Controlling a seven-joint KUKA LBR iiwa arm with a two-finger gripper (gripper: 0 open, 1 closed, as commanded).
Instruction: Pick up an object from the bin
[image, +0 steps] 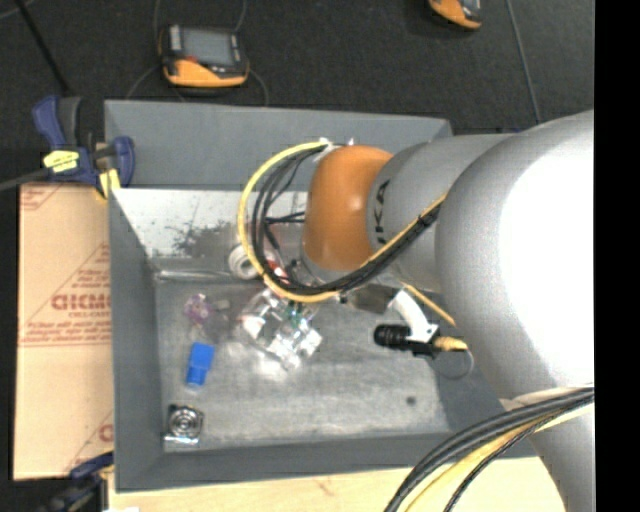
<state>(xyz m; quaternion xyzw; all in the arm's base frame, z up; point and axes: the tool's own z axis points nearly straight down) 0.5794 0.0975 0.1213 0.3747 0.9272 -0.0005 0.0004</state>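
My gripper (283, 332) reaches down from under the orange wrist cover into the middle of the bin, low over the floor. Pale, glassy shapes show around its tip; I cannot separate gripper from any loose thing there. A small blue block (200, 363) lies to its lower left, apart from it. A little clear and purple piece (203, 310) rests on the floor to its left. A black, white and yellow cable fitting of my arm shows to its right.
A round metal cap (185, 423) sits in the bin's front left corner. A white ring (240, 262) lies near the back wall, partly behind the cables. The arm covers the bin's right and back parts.
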